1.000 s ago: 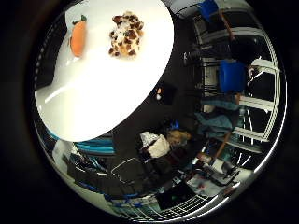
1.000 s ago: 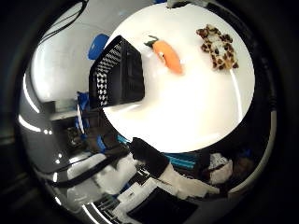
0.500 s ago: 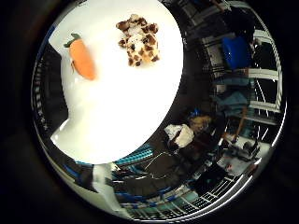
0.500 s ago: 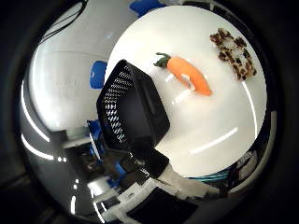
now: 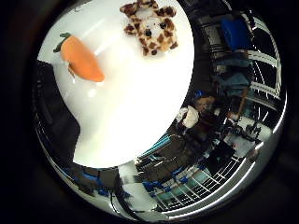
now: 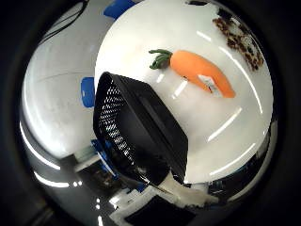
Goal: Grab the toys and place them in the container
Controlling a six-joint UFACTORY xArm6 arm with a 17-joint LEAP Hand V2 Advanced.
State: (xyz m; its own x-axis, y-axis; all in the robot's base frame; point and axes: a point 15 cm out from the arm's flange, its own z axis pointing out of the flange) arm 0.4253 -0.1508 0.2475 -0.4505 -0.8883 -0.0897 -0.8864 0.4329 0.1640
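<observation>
Orange plush, the carrot toy lies on its side on the white round table, just beside the black mesh container and apart from it. Farther along the tabletop we see the spotted plush animal, also loose on the table. Neither toy is in the container, so we judge the task to be at the reach for a first toy. We cannot tell how the hand's fingers are set. Next we would need to come down over the carrot and close round its body.
</observation>
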